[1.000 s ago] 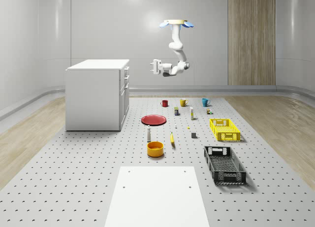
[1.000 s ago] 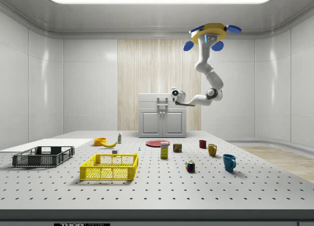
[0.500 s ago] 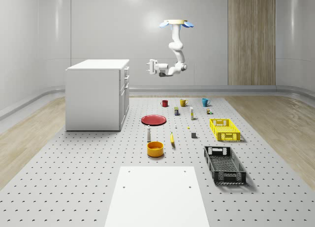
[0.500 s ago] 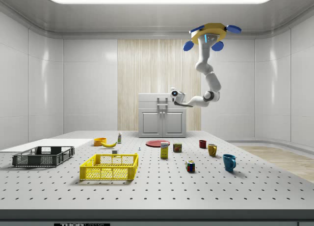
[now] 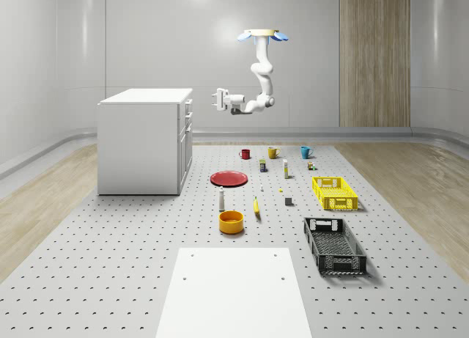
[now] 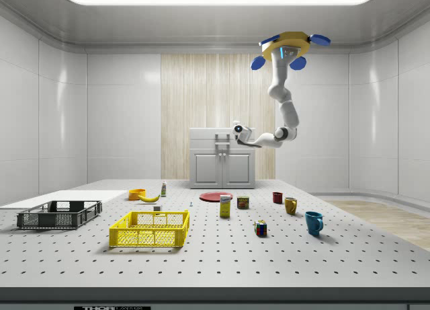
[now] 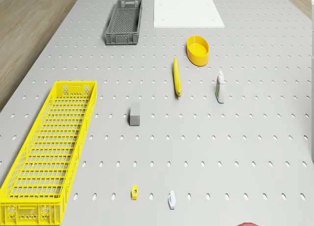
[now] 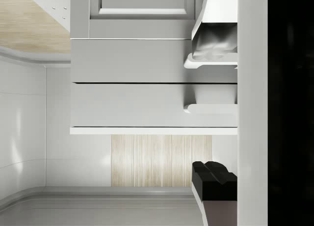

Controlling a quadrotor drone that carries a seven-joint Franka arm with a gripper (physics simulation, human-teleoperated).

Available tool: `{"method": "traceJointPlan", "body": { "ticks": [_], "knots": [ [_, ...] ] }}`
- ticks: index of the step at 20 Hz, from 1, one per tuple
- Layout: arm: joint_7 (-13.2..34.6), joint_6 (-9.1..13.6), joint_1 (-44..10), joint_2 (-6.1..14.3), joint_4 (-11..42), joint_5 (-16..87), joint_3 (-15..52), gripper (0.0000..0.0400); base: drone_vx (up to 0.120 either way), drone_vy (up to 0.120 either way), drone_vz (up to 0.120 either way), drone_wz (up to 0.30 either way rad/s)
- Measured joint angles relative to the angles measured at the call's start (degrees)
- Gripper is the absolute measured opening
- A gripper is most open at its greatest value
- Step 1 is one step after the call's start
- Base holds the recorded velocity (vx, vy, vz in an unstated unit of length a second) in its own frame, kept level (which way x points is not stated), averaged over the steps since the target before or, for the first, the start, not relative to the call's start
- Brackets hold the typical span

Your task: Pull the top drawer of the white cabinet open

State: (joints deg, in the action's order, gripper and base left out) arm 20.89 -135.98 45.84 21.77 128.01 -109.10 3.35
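The tool (image 5: 217, 99), fingers spread and empty, hangs short of the white box-shaped cabinet (image 5: 144, 141) on the table's far left, so approaching off-line risks missing the top drawer's slim handle (image 5: 189, 103).

Cabinet (image 5: 145, 141) at the whole-scene view's left, plate (image 5: 229, 179) beside it (crates (image 5: 335, 193) rightward).

The drone (image 5: 263, 36) hovers high over the table's (image 5: 132, 265) far end. Its hand (image 5: 217, 100) is near the white cabinet's (image 5: 143, 144) top, not touching.
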Motion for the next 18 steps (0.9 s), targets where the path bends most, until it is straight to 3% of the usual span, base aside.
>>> {"method": "traceJointPlan", "body": {
  "ticks": [13, 18],
  "knots": [
    [-2.23, -4.95, -3.36, -10.22, -10.73, -4.42, 8.97, 0.0305, 0.0, 0.0, 0.0, 0.0],
    [-2.76, -6.3, -4.41, -12.68, -13.43, -5.07, 11.32, 0.0305, 0.112, 0.0, 0.0, 0.0]
  ]
}}
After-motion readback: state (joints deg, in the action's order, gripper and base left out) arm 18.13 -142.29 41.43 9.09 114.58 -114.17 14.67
